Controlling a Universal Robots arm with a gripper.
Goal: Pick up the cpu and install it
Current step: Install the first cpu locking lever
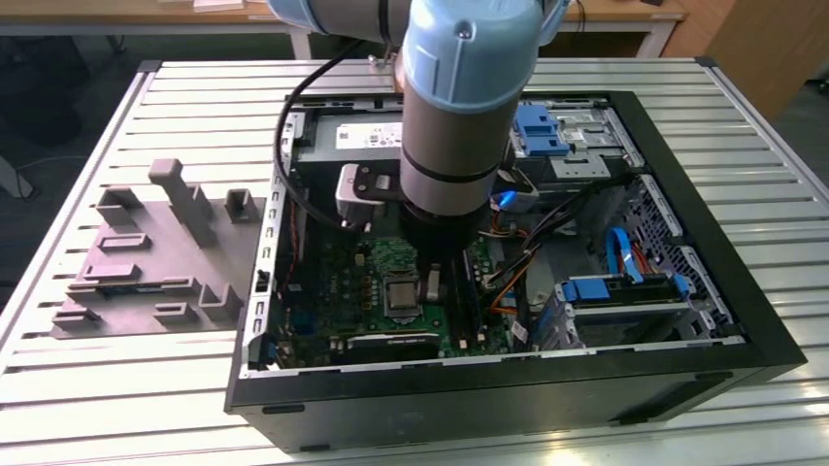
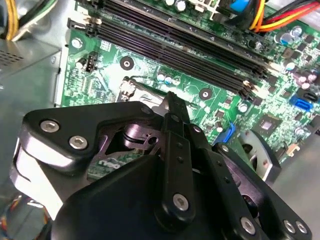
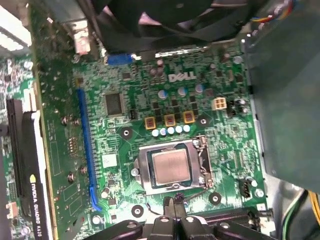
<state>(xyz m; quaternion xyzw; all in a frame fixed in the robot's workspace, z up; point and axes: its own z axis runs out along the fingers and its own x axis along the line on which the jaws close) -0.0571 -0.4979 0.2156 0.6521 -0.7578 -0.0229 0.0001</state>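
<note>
The black computer case (image 1: 518, 388) lies open on a table (image 1: 130, 408) made of metal slats. Inside it is the green board (image 1: 349, 291). On the exterior view's left, next to the case, sits a grey plastic tray (image 1: 143, 262) with posts that stick up.

The cpu (image 3: 171, 166) is a small silver square. It lies flat inside the metal socket frame (image 3: 142, 170) on the green board. In the exterior view the socket (image 1: 400, 290) is near the middle of the board, just beside the bottom of the arm.

The arm (image 1: 453, 116) comes down from the far side and stands almost straight up over the board. Its fat grey and blue part hides much of the middle of the case. The gripper (image 3: 173, 205) hangs low, close above the board, next to the socket. In the first wrist view its two black fingers (image 3: 166, 207) are pressed close together, with nothing between them. They are beside the socket, not on the cpu.

In the second wrist view, long black slots (image 2: 175, 45) run across the board past the gripper's black body (image 2: 150, 190).

Farther back in the case are blue parts (image 1: 538, 131) and a grey box (image 1: 349, 131).
</note>
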